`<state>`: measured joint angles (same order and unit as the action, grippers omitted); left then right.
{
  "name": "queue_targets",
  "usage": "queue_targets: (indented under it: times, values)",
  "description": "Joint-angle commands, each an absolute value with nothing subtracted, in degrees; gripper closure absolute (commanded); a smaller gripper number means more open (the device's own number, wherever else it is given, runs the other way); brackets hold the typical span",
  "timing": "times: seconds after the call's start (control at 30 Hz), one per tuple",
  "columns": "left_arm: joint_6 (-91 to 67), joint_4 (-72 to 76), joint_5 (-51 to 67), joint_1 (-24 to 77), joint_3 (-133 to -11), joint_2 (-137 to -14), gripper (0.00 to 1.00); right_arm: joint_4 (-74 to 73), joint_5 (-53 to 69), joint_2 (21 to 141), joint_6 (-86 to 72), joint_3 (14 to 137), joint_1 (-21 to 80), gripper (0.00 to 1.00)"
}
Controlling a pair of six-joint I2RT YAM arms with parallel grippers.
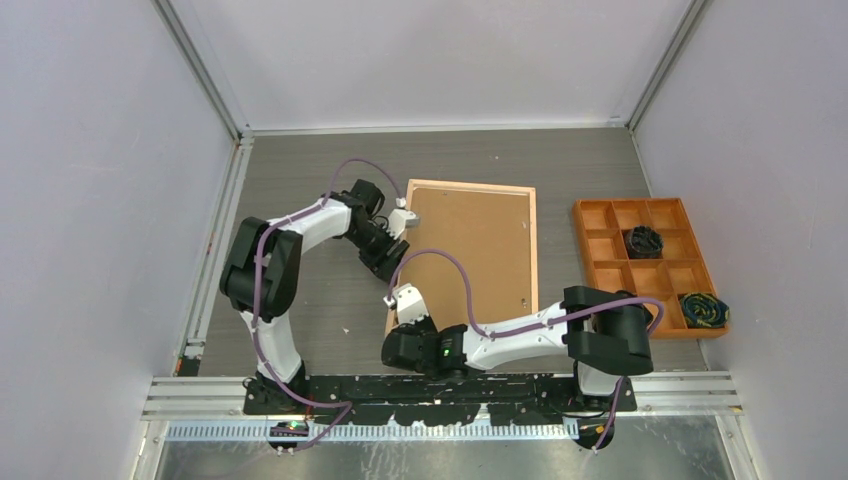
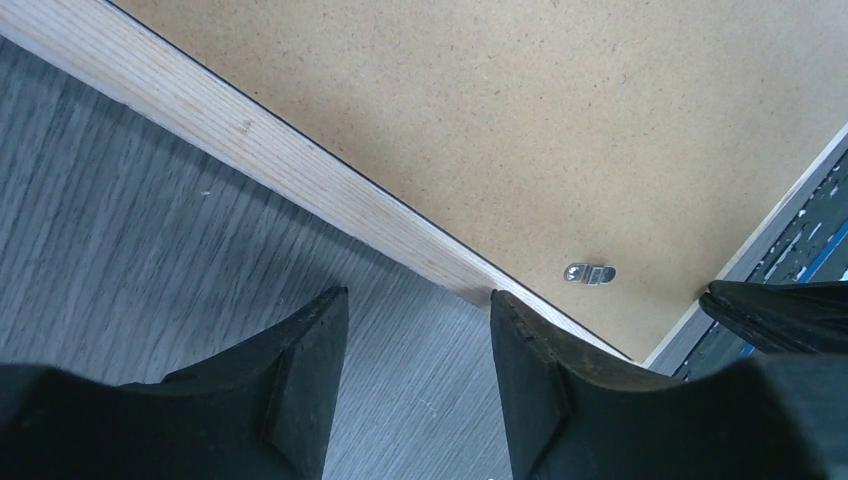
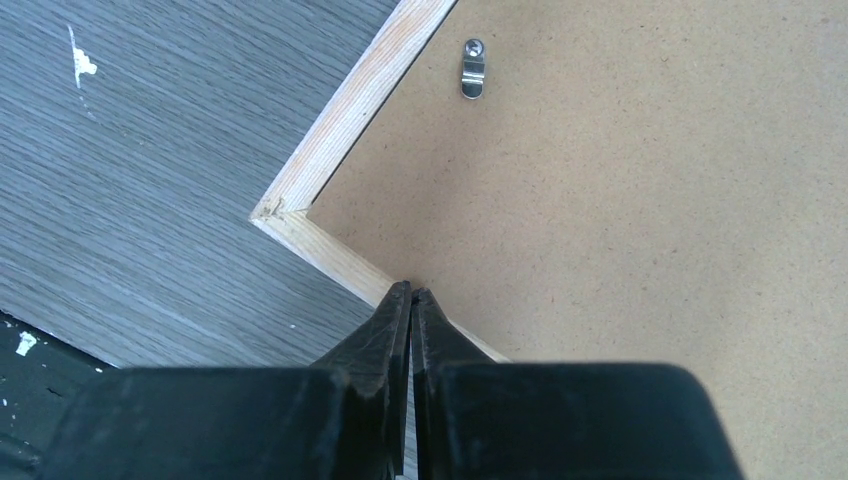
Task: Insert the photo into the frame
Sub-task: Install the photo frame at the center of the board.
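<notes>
At the left, the left fingers (image 2: 300,380) stand apart partway along the left rail of the frame (image 1: 470,185). One tip is over the bare counter (image 1: 320,180) and the other is against the pale wood rail, with nothing clamped between them. Just nearer, the right fingers (image 3: 385,340) are pressed together, their joined tips touching the near rail right beside the near left corner, where rail meets backing board (image 1: 470,250). The frame lies flat and back-up in the middle of the counter, with the brown board seated inside its wooden border. A small metal tab (image 3: 473,68) rests on the board near the left rail, and whether it locks anything cannot be told. The photo shows in no view; it may lie under the board, but that is hidden. To the right, well apart from the frame, sits an orange compartment tray (image 1: 605,248) with dark items in it. The step in hand looks like work on the frame's back at its left side, either freeing the board or securing it. The next move probably calls for a sure hold at that edge, with the frame kept from sliding on the counter.
</notes>
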<state>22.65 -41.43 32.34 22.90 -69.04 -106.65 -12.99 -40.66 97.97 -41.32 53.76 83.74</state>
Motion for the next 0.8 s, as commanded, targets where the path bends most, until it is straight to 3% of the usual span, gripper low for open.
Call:
queue_targets:
  times: [0.0,0.53,0.77]
  values:
    - [24.0,-40.5,28.2,23.8,-68.9,-109.5,0.44,-10.5,-43.3,98.3,-43.4,53.1,82.9,0.93]
    - [25.5,-42.4,28.2,24.4,-69.9,-109.9,0.46,-8.9,-41.5,96.0,-42.5,52.2,81.2,0.96]
    - [24.2,-44.1,31.6,23.4,-72.1,-107.5,0.44,-5.4,-35.0,86.3,-42.2,49.3,76.2,0.83]
